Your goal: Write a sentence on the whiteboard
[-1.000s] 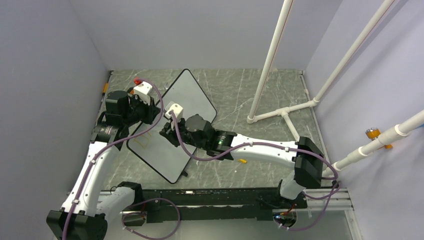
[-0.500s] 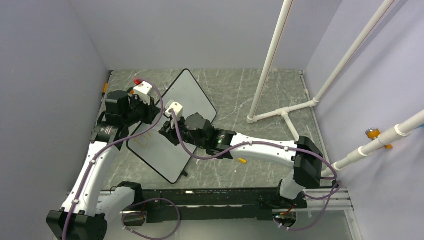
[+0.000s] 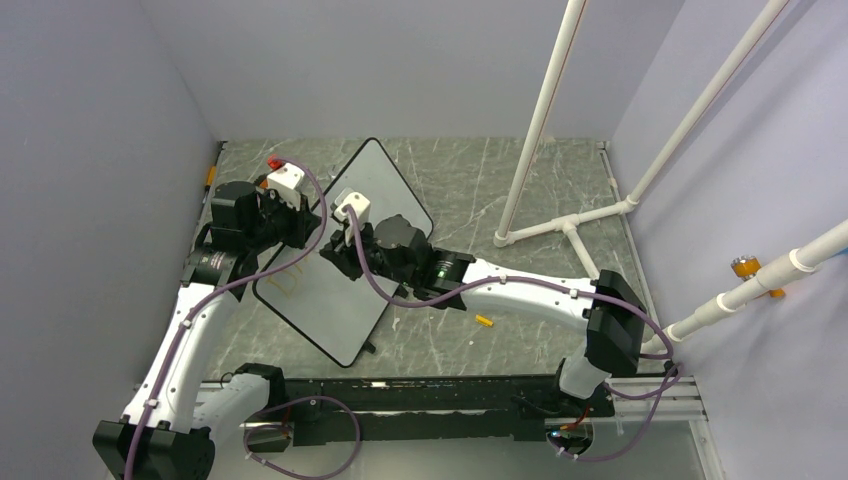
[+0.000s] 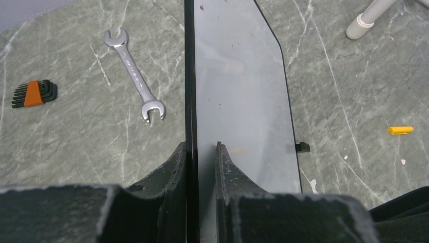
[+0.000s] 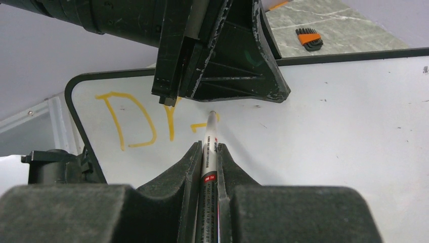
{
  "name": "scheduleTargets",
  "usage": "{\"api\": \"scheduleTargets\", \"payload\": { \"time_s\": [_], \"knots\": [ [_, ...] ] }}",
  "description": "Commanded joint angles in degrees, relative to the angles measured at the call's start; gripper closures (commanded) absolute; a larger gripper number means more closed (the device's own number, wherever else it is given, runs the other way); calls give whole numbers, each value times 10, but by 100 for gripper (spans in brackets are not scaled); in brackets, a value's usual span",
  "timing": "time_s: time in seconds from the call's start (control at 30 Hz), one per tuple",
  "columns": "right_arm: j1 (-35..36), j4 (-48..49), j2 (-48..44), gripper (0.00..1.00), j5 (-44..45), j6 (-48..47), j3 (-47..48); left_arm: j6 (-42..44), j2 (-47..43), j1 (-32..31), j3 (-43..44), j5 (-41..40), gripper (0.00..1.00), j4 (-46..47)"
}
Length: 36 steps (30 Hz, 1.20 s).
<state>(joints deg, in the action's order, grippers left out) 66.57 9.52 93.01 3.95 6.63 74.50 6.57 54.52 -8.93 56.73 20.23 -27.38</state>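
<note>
Whiteboard (image 3: 335, 305) was held tilted above the left half of the table (image 3: 500, 180), rim pinched by the left gripper (image 4: 200, 147), jaws closed on it; right gripper (image 5: 208, 148), clamped on a marker (image 5: 211, 129), had the tip at the sentence (image 5: 149, 121), only the first letters written; next strokes likely needed light, steady contact moving rightward.

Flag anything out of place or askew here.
A small yellow piece, perhaps a marker cap, lies loose on the table right of the whiteboard. A wrench and hex keys lie stray on its other side. Nothing looks spilled or damaged.
</note>
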Motion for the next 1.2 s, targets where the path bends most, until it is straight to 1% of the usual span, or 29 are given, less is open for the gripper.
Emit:
{"api": "scheduleTargets", "payload": {
  "time_s": [0.0,0.2,0.47,0.73,0.9,1.17],
  "knots": [
    [1,25,1,100,-34,8,25,41,9,-12,-24,16,100,-96],
    [7,25,3,100,-37,12,17,41,9,-12,-24,15,100,-97],
    [11,28,-5,100,-37,22,-17,41,9,-12,-24,14,100,-98],
    [11,20,-15,100,0,19,-45,41,9,-12,-24,13,100,-97],
    [9,9,-14,100,24,9,-38,41,9,-12,-26,14,100,-97],
    [2,-14,-8,100,54,-9,-1,41,8,-12,-25,13,100,-97]
  ]
}}
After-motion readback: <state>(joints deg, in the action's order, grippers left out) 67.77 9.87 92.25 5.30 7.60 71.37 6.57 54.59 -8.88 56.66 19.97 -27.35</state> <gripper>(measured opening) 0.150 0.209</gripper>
